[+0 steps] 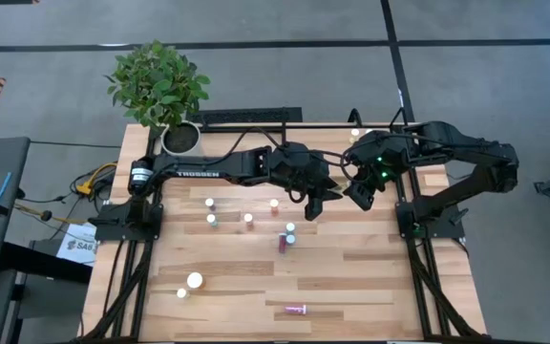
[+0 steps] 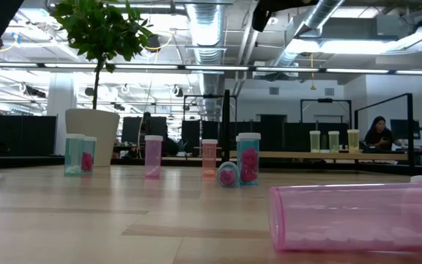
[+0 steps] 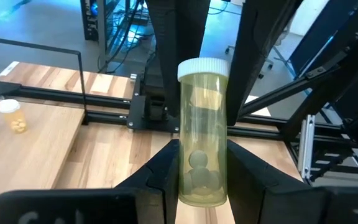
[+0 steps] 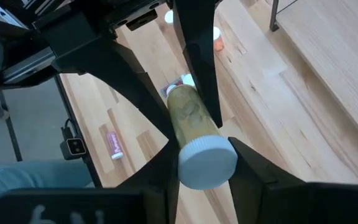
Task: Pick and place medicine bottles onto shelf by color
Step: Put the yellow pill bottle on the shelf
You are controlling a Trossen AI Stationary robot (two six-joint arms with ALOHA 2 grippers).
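Both grippers clamp one pale yellow-green, white-capped medicine bottle [image 3: 202, 134] — the left gripper [image 3: 197, 180] pinches its base, the right gripper [image 4: 205, 163] its cap end (bottle raised above the plank tabletop [image 1: 370, 277], toward the far edge, near mid-width). Beyond it, toward the far right corner, lies the black-framed light-wood shelf [image 3: 23, 93] with three small yellowish bottles [image 3: 10, 116] on it.

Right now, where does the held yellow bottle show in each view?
High: hidden where the arms meet, mid-table.
Low: not in it.
Left wrist: yellow bottle centre, upright between the left fingers.
Right wrist: centre, cap nearest, between the right fingers.
Landmark: lying pink bottle.
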